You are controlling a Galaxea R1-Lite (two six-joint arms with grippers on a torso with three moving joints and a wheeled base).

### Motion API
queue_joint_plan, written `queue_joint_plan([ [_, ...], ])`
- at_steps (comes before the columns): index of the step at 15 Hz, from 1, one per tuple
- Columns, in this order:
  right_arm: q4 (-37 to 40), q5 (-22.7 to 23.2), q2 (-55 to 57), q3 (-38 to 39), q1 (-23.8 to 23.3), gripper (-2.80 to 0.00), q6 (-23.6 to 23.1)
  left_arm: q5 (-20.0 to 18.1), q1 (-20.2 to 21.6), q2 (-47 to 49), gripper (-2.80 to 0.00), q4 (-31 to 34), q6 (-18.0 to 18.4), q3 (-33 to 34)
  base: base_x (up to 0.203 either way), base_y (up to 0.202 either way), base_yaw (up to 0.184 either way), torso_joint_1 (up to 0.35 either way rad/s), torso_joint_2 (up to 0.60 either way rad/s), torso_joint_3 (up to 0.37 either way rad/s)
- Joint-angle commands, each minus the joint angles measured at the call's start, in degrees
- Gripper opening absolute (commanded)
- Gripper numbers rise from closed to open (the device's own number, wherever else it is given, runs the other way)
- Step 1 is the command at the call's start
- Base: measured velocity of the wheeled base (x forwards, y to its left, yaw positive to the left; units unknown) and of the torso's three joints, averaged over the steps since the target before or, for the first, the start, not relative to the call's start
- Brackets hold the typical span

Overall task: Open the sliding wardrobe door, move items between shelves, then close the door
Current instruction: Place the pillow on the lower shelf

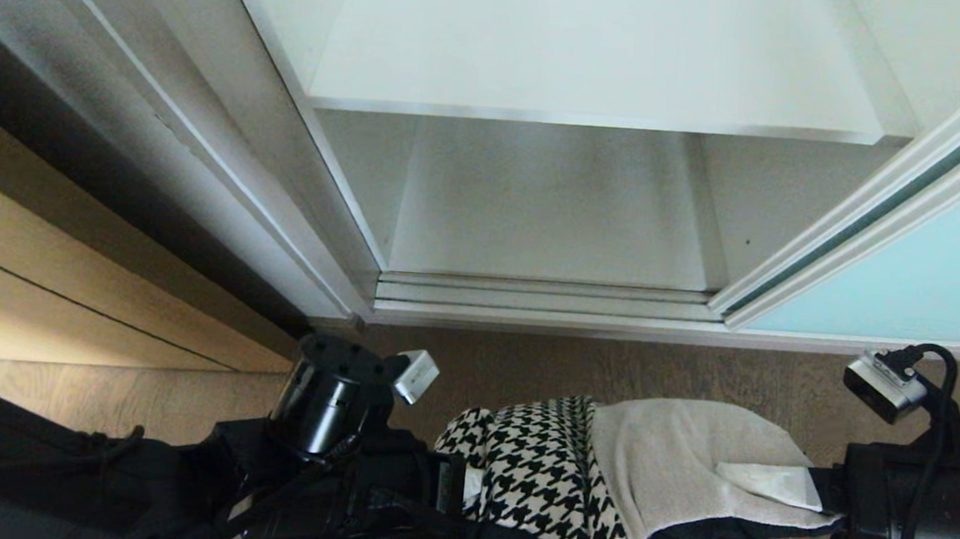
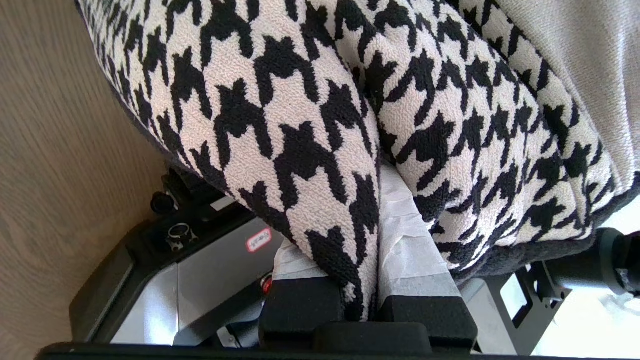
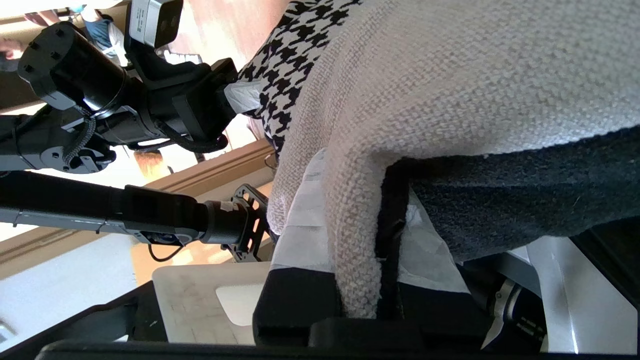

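Observation:
The cushion (image 1: 601,469), houndstooth on one half and cream on the other with a dark underside, hangs level above the floor in front of the open wardrobe. My left gripper (image 1: 454,485) is shut on its houndstooth edge (image 2: 300,100), the fabric pinched between white-taped fingers (image 2: 410,240). On the opposite side my right gripper (image 1: 808,490) is shut on the cream edge (image 3: 450,75), with the seam between its fingers (image 3: 305,225). Two white shelves are bare: an upper board (image 1: 593,60) and a lower one (image 1: 550,207). The sliding wardrobe door (image 1: 904,279) stands slid to the right.
Silver door tracks (image 1: 545,298) run along the wardrobe's sill. A light wood cabinet (image 1: 71,278) flanks the opening on the left. Brown wood-grain floor (image 1: 649,371) lies between me and the sill. In the right wrist view my left arm (image 3: 150,100) shows beyond the cushion.

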Motion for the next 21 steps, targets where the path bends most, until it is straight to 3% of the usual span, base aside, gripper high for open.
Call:
queue_joint_plan([
  [1, -0.1, 0.3, 0.0, -0.1, 0.0, -2.80, 0.2, 0.0, -0.1, 0.2, -2.80, -0.2, -0.2, -0.2, 0.000, 0.000, 0.000, 0.009, 0.00, -0.200],
  [13, -0.2, 0.3, 0.9, -0.1, 0.0, -2.80, 0.2, 2.1, 0.2, 3.5, -2.80, -5.2, -1.2, 0.7, 0.000, 0.000, 0.000, 0.001, 0.00, -0.049],
  [21, -0.2, 0.4, 1.3, -0.3, 0.0, -2.80, 0.2, 2.4, 0.2, 2.5, -2.80, -5.3, -0.9, 1.0, 0.143, 0.000, 0.000, 0.001, 0.00, 0.000],
])
